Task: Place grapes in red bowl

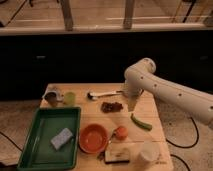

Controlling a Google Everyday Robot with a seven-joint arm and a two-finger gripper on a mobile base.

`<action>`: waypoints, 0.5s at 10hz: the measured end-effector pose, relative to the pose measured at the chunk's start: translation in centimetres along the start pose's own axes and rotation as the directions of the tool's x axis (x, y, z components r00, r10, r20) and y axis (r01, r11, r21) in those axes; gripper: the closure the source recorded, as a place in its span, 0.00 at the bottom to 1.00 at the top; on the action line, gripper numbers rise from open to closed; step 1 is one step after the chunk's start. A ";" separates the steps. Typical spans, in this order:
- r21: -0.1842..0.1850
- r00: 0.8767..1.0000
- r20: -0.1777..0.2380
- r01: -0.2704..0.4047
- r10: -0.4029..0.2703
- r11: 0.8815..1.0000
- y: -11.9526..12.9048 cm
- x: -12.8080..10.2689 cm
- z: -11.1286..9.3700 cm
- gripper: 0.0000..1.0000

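The grapes lie as a dark reddish-brown bunch on the wooden table, near its middle. The red bowl stands empty in front of them, close to the table's front edge. My white arm reaches in from the right and bends down. Its gripper hangs open just right of the grapes, well above the table, with nothing in it.
A green tray with a grey sponge fills the left front. A metal cup, a green cup and a white utensil stand at the back. A green pepper, orange fruit, white cup and pale block sit right of the bowl.
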 end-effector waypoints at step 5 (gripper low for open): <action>-0.015 0.998 0.054 -0.013 0.014 1.000 -1.1 -1.4 2.5 0.20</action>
